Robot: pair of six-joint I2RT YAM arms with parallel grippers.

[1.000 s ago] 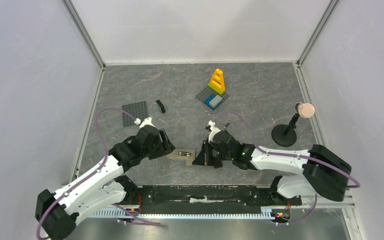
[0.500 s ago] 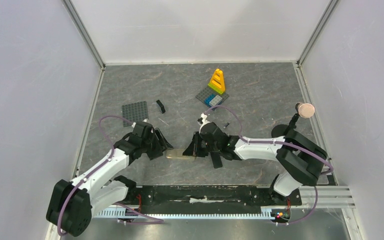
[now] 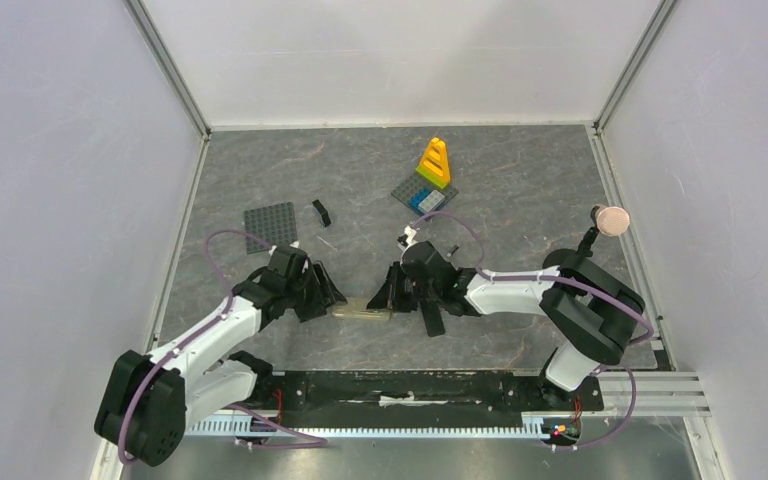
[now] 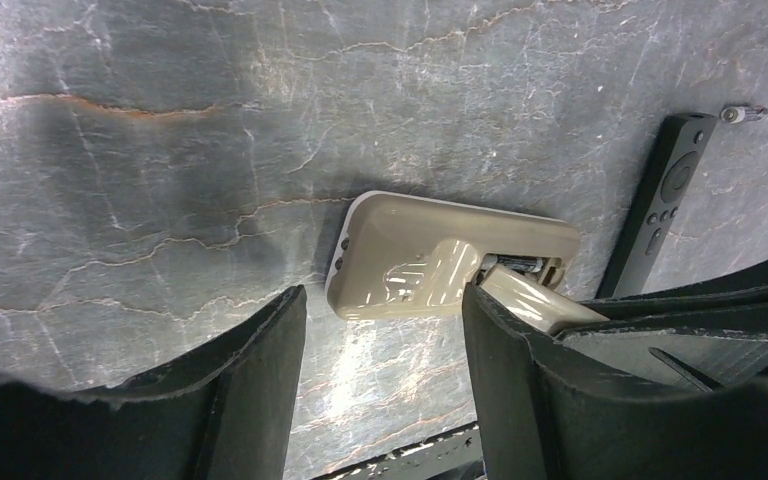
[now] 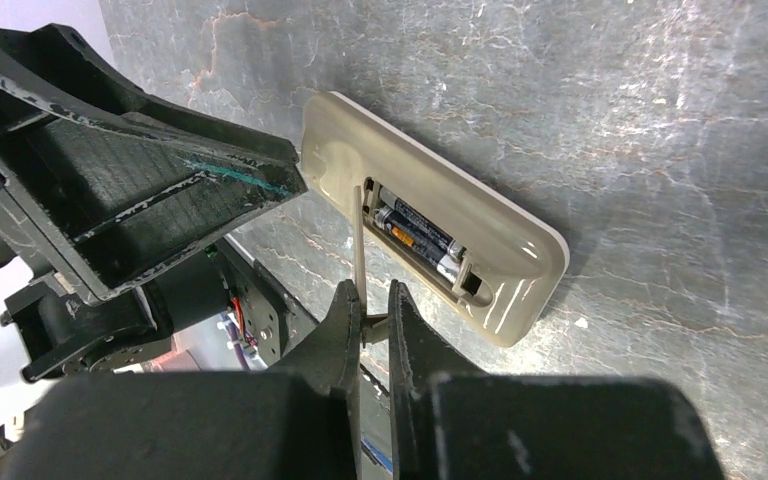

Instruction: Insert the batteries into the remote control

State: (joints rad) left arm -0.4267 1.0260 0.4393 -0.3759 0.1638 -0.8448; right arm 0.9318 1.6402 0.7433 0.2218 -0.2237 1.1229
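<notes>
left gripper: fingers wide apart, empty, remote control end just beyond them | right gripper: pinched on upright thin tan lid beside batteries | both arms low, reaching inward

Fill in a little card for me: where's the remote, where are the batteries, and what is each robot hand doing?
remote: tan oblong plastic remote control, flat on grey marbled table, slot open
batteries: dark shiny cylinder batteries lying in the slot
right gripper: shut on thin tan cover
left gripper: open, at the remote's end
</notes>
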